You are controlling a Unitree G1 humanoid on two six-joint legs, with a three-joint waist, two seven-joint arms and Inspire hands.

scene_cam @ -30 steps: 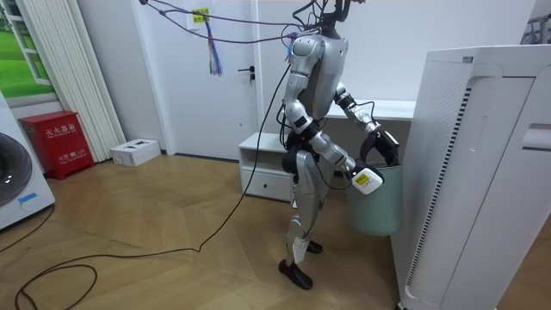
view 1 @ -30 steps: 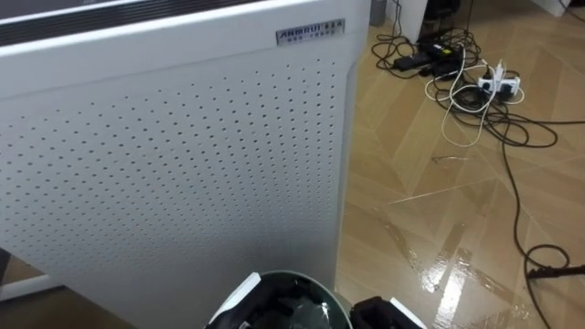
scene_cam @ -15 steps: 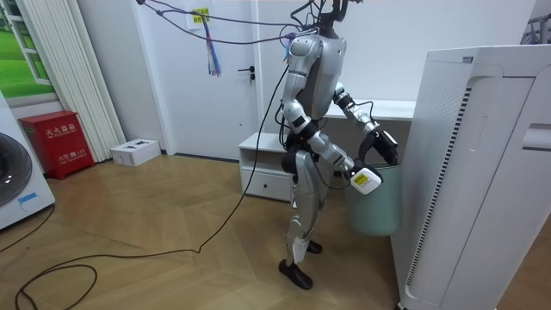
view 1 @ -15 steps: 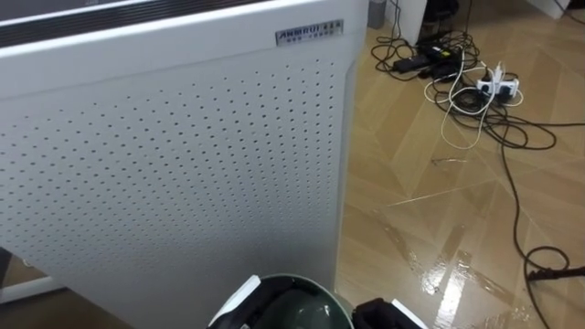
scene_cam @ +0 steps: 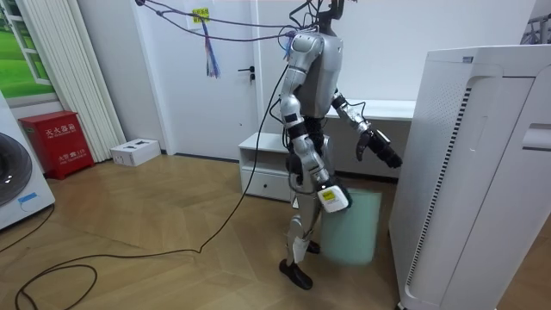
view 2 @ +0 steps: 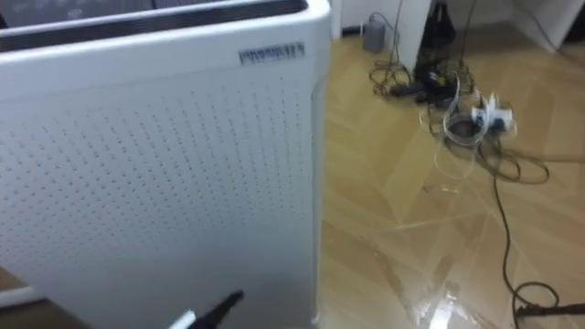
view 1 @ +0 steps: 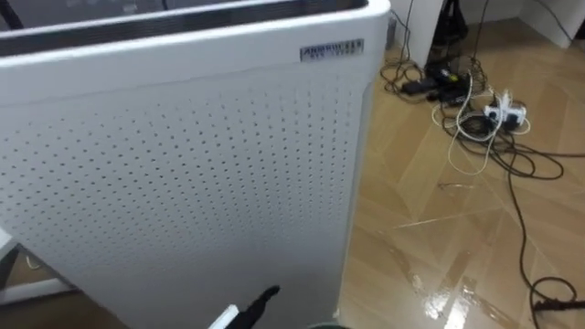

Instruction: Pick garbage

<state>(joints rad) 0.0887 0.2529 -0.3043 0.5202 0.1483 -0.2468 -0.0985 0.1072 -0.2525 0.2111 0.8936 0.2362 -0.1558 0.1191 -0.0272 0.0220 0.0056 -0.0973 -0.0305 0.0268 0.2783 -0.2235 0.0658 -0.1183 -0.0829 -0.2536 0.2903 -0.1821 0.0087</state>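
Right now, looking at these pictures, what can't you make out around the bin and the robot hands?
- Inside of the green bin: room view, seen side-on; its own wall hides any garbage.
- The left robot hand: left eye view, mostly cut off by the bottom edge.
- The label on the white appliance: print too small to read.

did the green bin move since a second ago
Yes: the green bin dropped lower and toward the room view's left, away from the white air purifier.
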